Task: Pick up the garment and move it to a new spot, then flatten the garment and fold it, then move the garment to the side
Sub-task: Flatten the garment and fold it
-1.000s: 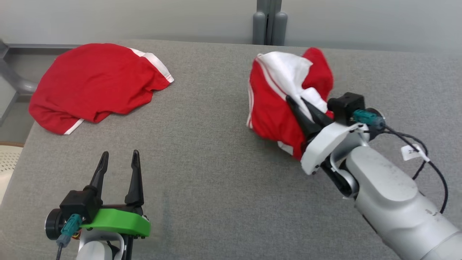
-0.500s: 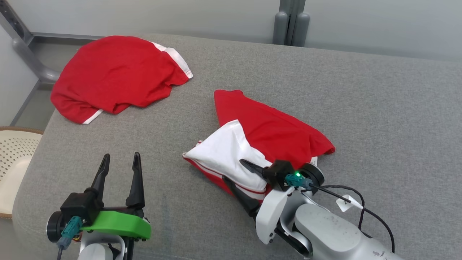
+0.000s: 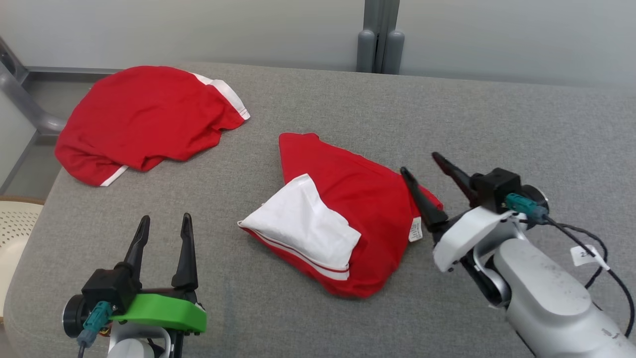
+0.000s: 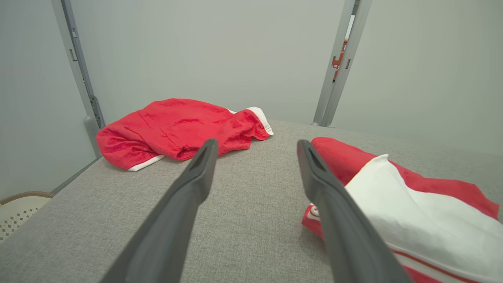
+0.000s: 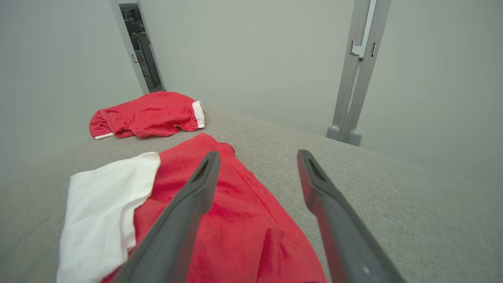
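head view: my right gripper (image 3: 418,162) gapes empty just beside the crumpled garment (image 3: 357,189), clear for flattening. my left gripper (image 3: 166,217), well apart, gapes empty too.

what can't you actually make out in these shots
Head view: print on the care label of the middle garment is too small to read.
Head view: writing on the dangling paper tag is too small to read.
Head view: the pale basket is cut off by the left edge.
All views: the middle garment's underside and true shape are hidden by its own folds.
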You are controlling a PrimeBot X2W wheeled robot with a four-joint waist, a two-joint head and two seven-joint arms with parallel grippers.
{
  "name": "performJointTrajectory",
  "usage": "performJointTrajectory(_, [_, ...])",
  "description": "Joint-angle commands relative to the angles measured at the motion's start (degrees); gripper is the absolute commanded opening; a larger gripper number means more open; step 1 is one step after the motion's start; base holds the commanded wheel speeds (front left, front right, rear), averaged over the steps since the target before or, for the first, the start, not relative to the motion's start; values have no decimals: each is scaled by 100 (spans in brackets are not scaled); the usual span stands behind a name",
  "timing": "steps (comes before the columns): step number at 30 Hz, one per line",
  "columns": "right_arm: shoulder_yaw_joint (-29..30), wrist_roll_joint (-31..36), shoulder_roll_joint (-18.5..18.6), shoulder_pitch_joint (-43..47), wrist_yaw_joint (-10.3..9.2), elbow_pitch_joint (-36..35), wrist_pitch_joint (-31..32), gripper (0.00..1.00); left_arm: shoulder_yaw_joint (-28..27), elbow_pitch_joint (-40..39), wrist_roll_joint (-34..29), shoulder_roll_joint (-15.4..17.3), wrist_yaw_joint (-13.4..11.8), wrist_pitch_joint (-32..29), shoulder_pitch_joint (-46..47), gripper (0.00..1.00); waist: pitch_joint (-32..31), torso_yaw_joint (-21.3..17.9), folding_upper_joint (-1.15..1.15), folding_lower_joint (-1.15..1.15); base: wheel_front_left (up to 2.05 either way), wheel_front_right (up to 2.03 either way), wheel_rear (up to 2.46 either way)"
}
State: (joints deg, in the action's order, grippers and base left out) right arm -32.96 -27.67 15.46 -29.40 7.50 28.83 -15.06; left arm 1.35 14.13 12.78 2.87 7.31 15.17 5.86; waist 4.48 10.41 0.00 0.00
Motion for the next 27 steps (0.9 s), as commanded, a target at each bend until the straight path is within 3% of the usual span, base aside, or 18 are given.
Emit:
performJointTrajectory(1, [126, 45, 38, 98, -2, 52, -16, 100, -1, -22, -64, 4, 9, -4, -77, 100, 6, 2, 0, 0, 0, 0, 0])
performJointTrajectory(9, [519, 320, 222, -179, -3, 875, -16, 100, 89, -48, -46, 4, 14, -4, 61, 100, 242, 127, 0, 0, 0, 0, 0])
performJointTrajectory(24, [115, -187, -73, -638, -3, 2785, 16, 100, 320, 5, 114, 5, -36, -3, 311, 100, 579, 531, 0, 0, 0, 0, 0])
performJointTrajectory(25, [79, -273, -95, -639, -3, 2862, 24, 50, 326, 2, 119, 5, -38, -3, 308, 100, 584, 544, 0, 0, 0, 0, 0])
performJointTrajectory(26, [38, -323, -97, -633, -3, 2923, 53, 35, 329, 2, 120, 5, -46, -3, 302, 100, 587, 553, 0, 0, 0, 0, 0])
performJointTrajectory(27, [-18, -386, -92, -639, -3, 2978, 53, 0, 331, 5, 120, 5, -53, -3, 297, 100, 587, 561, 0, 0, 0, 0, 0])
